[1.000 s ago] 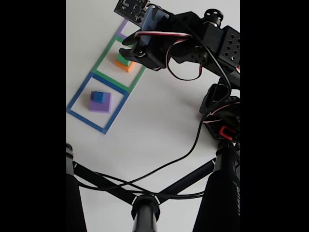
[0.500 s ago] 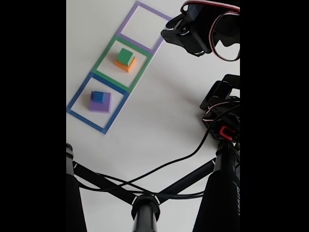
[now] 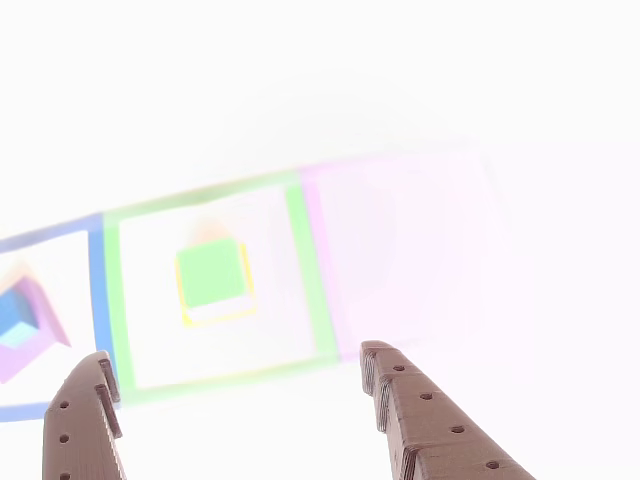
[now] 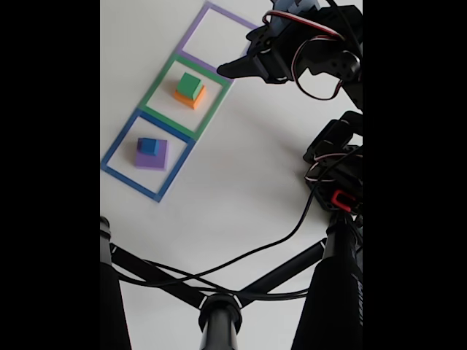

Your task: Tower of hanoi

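hand (image 4: 228, 69) open, just beside green-topped orange block (image 4: 191, 98).

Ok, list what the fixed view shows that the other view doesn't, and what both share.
Fixed view alone: the arm's black body, its cables, tripod legs, and the whole blue outline with the blue cube on the purple slab.
Other view alone: both brown fingers spread apart, close up.
Both: the green block on the orange block inside the green outline, and the bare purple outline.
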